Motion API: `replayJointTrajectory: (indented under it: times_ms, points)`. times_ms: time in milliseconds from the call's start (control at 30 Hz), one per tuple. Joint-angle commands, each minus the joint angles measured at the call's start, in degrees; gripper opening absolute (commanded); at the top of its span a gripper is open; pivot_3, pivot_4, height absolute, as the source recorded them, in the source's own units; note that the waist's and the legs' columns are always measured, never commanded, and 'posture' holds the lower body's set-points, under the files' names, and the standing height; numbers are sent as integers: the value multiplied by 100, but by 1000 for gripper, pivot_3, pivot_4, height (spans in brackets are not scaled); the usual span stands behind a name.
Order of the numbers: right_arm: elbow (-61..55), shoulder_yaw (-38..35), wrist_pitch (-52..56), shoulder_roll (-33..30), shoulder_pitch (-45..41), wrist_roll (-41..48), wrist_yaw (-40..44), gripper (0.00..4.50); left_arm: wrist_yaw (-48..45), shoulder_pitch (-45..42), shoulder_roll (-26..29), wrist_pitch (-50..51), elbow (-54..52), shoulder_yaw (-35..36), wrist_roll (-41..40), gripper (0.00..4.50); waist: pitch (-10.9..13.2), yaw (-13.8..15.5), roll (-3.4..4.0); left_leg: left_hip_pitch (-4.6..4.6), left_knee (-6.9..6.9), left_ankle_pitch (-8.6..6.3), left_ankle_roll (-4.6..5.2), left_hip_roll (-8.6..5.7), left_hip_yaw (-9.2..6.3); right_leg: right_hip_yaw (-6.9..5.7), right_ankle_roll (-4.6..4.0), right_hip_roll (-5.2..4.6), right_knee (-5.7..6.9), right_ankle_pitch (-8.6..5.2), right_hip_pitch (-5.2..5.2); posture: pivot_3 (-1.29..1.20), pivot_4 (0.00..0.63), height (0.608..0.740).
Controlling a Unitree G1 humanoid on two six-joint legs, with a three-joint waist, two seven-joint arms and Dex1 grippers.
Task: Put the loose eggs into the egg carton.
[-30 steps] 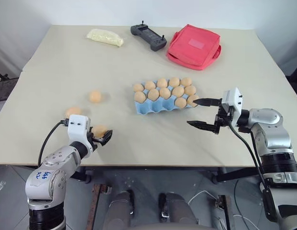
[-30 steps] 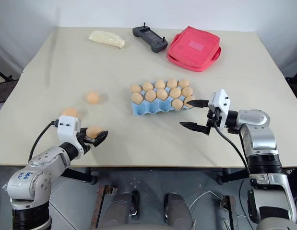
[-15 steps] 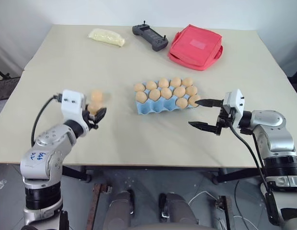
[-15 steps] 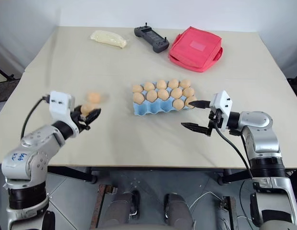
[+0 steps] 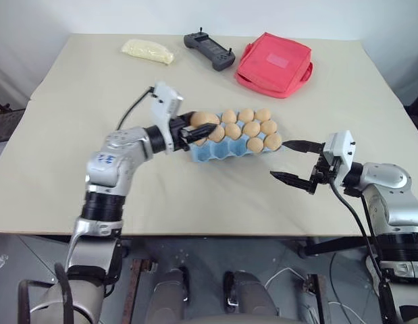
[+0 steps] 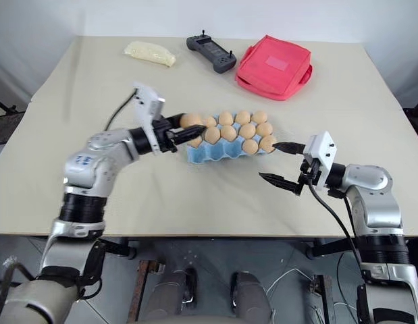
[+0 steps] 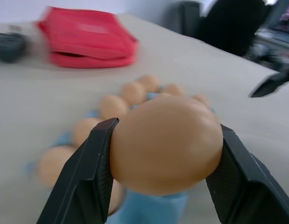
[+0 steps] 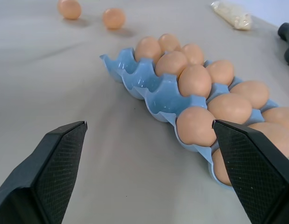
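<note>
The egg (image 5: 203, 119) sits clamped between the left claw's (image 5: 195, 127) black fingers, hovering over the near-left end of the egg carton (image 5: 215, 151), whose empty cups lie along its near row, just below and toward the robot from the egg. The carton's long axis runs left to right on the worktop (image 5: 195, 196). The right claw (image 5: 301, 164) hangs spread wide, empty, just beside the carton's right end.

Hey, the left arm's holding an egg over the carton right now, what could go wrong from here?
1. The left gripper pinches the egg by its sides alone, so it may slip or crack.
2. The egg carton has free cups only along its near row; a release over the filled rows could knock the egg against seated ones.
3. Two loose eggs lie far off and might be forgotten.
</note>
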Motion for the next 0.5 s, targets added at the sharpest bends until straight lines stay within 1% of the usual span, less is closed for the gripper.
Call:
replayJointTrajectory:
  times_ms: [33,200,500]
  points:
    - [-426,-259,38,-62,206,157,-170,4500,-442,-502,-249,-597,792,-140,140,2339,0,11,0,0,1,0,-1,0,0,0,0,1,1,0,0,0,150,740]
    - [-656,-341,44,-47,472,165,-393,4500,-815,-1111,-595,-1305,2156,-291,496,2339,0,7,0,2,7,3,6,-2,2,2,8,0,4,4,1,0,150,740]
    - [-921,-433,60,-41,770,187,-675,4500,-846,-1990,-1057,-2440,4224,-132,940,2339,2,15,-2,-2,6,-1,13,-3,1,1,10,-3,-2,6,-1,0,150,740]
